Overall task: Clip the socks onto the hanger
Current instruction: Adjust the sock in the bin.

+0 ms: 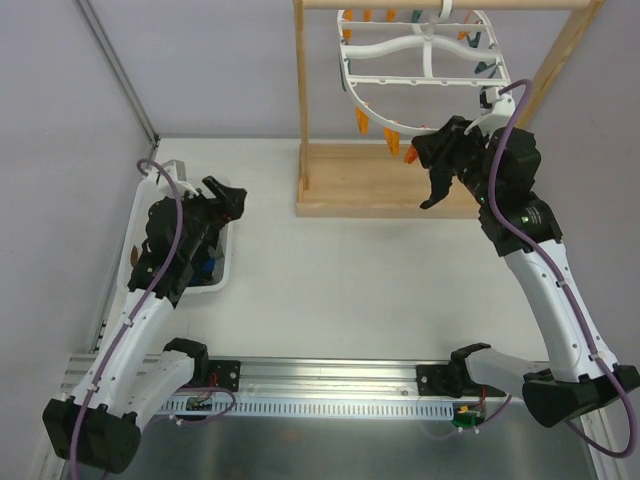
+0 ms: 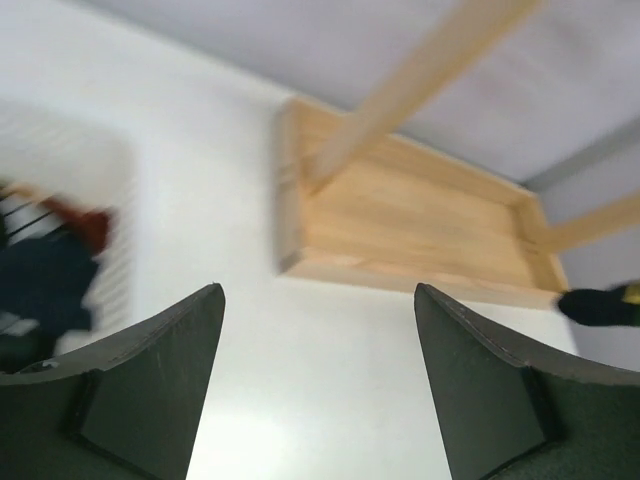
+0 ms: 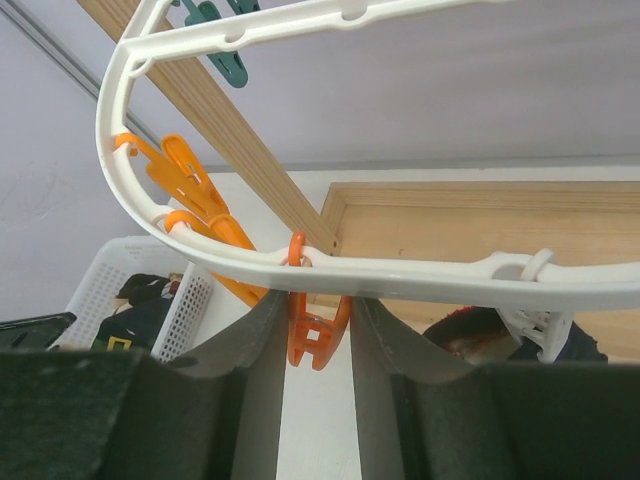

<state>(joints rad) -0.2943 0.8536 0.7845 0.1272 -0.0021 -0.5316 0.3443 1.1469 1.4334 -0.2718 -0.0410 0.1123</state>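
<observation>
The white hanger (image 1: 420, 50) hangs from the wooden stand, ringed with orange and teal pegs; its rim crosses the right wrist view (image 3: 420, 275). My right gripper (image 3: 317, 340) is shut on an orange peg (image 3: 318, 335) that hangs from the rim, one finger on each handle; it is at the hanger's near edge (image 1: 418, 150). A dark sock (image 3: 470, 330) with a red patch hangs just right of it (image 1: 437, 188). My left gripper (image 2: 318, 300) is open and empty, above the table beside the basket (image 1: 228, 200). More dark socks (image 2: 45, 285) lie in the basket.
A white perforated basket (image 1: 150, 195) stands at the left, also in the right wrist view (image 3: 100, 290). The light wooden stand's base (image 1: 370, 180) sits at the back centre, its posts rising to a top bar. Grey walls close the back and left.
</observation>
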